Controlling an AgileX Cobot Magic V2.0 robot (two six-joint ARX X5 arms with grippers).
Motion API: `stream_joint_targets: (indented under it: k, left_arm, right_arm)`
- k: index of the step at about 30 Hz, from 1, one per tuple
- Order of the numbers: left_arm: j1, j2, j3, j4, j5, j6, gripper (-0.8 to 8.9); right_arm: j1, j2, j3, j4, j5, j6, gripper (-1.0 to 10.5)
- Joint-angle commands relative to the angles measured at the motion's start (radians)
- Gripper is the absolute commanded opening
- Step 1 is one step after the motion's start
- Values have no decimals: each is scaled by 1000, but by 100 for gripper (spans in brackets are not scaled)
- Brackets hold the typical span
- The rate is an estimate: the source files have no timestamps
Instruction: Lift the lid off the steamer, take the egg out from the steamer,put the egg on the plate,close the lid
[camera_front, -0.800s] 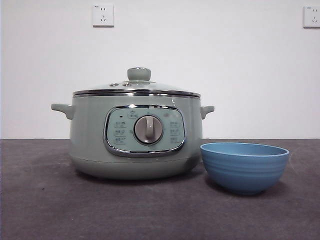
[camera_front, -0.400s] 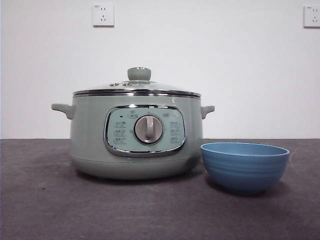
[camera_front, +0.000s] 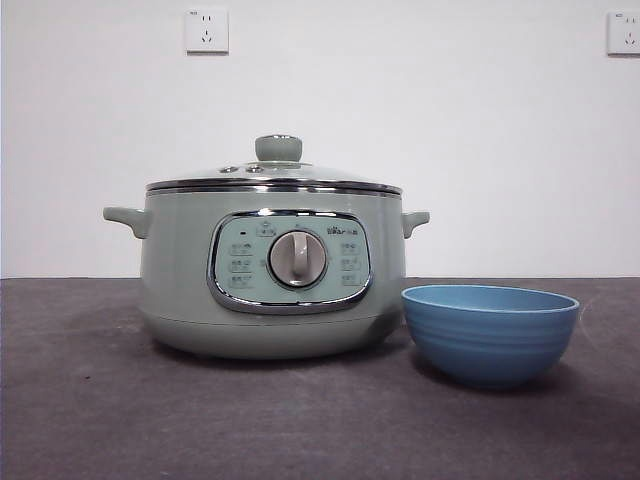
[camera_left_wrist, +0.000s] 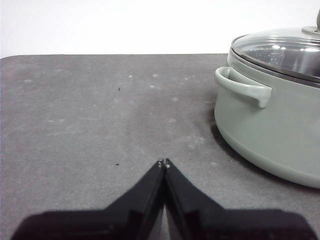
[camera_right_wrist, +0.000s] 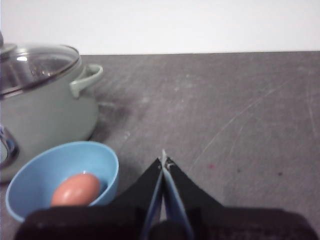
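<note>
Sage-green and broad, the steamer (camera_front: 272, 270) stands on the dark worktop (camera_front: 90, 410) in the front view, its lid (camera_front: 274, 176) seated on the rim with the knob upward. Just beside it, nearer the camera, sits the blue plate (camera_front: 489, 334); its contents are hidden from this low angle. No arm shows here.

From the left wrist, the left tool (camera_left_wrist: 164, 162) has its jaws pressed together and holds nothing, low over bare worktop. The steamer (camera_left_wrist: 270, 125) stands well apart from it, one side handle turned its way, the lid (camera_left_wrist: 280, 52) closed on top.

From the right wrist, the right tool (camera_right_wrist: 163, 159) is likewise closed and empty. The plate (camera_right_wrist: 65, 172) lies just beside it, with a brown egg (camera_right_wrist: 76, 189) resting inside. Behind the plate stands the lidded steamer (camera_right_wrist: 47, 112).
</note>
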Motion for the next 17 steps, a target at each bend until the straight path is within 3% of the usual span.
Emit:
stream_joint_targets:
  k: [1,6,17]
  left_arm:
    - [4,-3,-14,4,-1,-10,-3]
    - [4,-3,-14,3,-1,-10,-3]
    - [4,-3,-14,3,-2,-10,-3]
  right_arm:
    - [8,-20,-32,13,5,9,1]
    - [17,-39,-91,21,5,53,1]
    - [31,-39,-97,40,3,53,1]
